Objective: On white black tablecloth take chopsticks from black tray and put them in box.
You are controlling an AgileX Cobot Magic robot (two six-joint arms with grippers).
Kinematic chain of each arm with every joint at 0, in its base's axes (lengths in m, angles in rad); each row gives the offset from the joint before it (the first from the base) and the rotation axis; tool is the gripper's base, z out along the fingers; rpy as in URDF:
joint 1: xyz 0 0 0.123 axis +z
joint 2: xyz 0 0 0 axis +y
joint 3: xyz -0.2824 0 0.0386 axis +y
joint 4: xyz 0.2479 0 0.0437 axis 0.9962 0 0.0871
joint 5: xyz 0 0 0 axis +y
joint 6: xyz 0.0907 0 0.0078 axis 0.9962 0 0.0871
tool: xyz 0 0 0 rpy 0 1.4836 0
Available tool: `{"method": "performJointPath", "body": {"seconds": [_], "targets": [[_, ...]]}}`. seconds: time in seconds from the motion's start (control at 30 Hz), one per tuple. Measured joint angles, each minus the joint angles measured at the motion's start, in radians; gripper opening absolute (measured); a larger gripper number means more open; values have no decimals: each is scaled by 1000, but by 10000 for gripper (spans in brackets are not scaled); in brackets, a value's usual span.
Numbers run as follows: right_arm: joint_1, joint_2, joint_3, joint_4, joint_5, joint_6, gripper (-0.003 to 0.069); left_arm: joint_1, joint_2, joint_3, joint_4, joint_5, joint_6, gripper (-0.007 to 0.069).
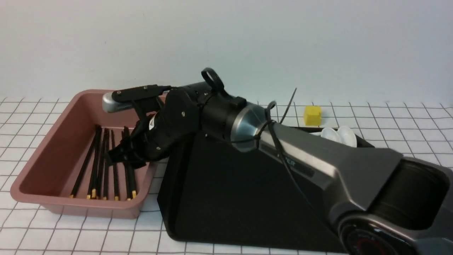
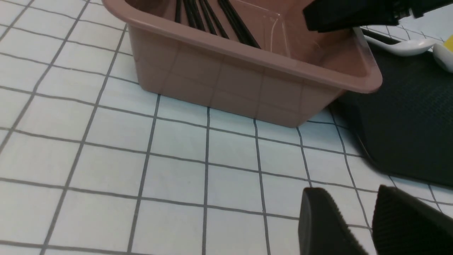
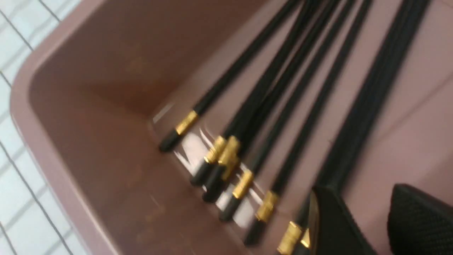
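Note:
Several black chopsticks (image 1: 102, 159) with gold bands lie side by side on the floor of the pinkish-brown box (image 1: 42, 148). They also show in the right wrist view (image 3: 283, 92) and the left wrist view (image 2: 212, 17). My right gripper (image 1: 122, 156) is over the box floor, near rim height, open and empty (image 3: 359, 191), with two chopsticks below one finger. The black tray (image 1: 219, 198) lies right of the box, and my right arm hides part of it. I see no chopsticks on the tray. My left gripper (image 2: 348, 191) is open and empty above the tablecloth (image 2: 106, 159), outside the box (image 2: 240, 78).
White spoons (image 1: 336, 136) lie at the far end of the tray. A yellow cube (image 1: 313, 115) sits on the cloth behind it. My right arm reaches across the tray from lower right. A wall stands behind the table.

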Motion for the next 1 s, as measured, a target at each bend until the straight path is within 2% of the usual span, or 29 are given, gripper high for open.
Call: {"method": "performJointPath", "body": {"seconds": [0.07, 0.27, 0.37, 0.47, 0.57, 0.63, 0.7, 0.83, 1.0], "targets": [[-1, -79, 1, -72, 83, 0, 209, 0, 0, 0, 0, 0, 0, 239], [-1, -391, -1, -282, 390, -59, 8, 0, 0, 0, 0, 0, 0, 239], [-1, -556, 22, -367, 459, -73, -14, 0, 0, 0, 0, 0, 0, 239], [-1, -758, 179, -432, 465, -82, -14, 0, 0, 0, 0, 0, 0, 239], [-2, -923, 387, -443, 466, -58, -14, 0, 0, 0, 0, 0, 0, 239], [-2, -1104, 679, -430, 356, -18, -13, 0, 0, 0, 0, 0, 0, 239], [-2, -1246, 960, -399, 141, 21, -13, 0, 0, 0, 0, 0, 0, 239], [-2, -1408, 1343, -362, -211, 96, -8, 0, 0, 0, 0, 0, 0, 239], [-1, -1521, 1492, -367, -314, 171, -5, 0, 0, 0, 0, 0, 0, 239]]}}
